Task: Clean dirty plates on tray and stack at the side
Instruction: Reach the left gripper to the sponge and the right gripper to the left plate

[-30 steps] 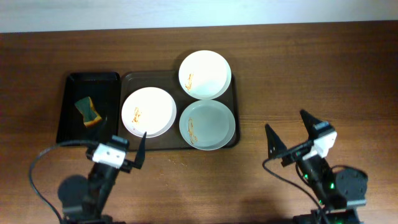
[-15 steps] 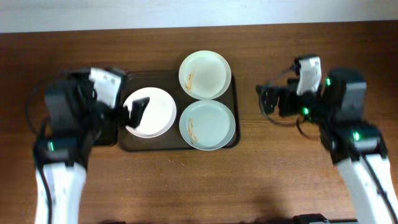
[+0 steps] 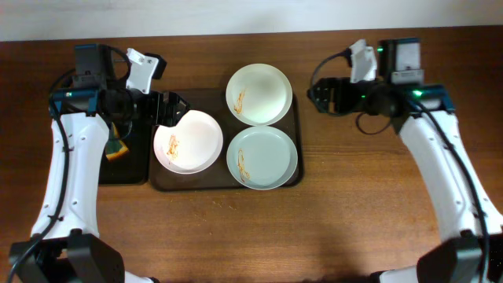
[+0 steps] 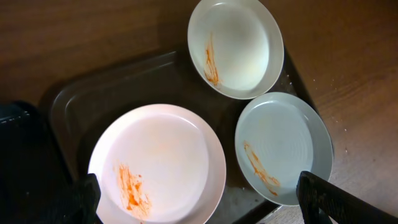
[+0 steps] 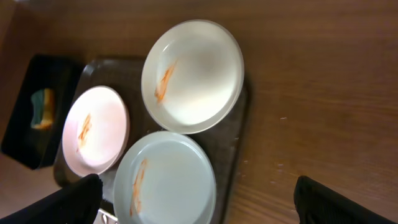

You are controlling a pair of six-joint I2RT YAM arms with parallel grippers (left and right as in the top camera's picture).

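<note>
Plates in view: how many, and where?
3, all on the tray: left plate, far-right plate, near-right plate. Each has an orange smear. None are stacked, so none seems hidden.

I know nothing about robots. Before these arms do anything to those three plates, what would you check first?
1. Three plates on the tray: ok; the left plate, top plate and bottom plate rest there, the top plate overhanging its far rim.
2. Plates clean: not ok; each shows orange smears.
3. Cleaning tool at hand: ok; the sponge lies in the black tray beside.
4. Is the left gripper open and empty: ok.
5. Is the right gripper open and empty: ok.
</note>
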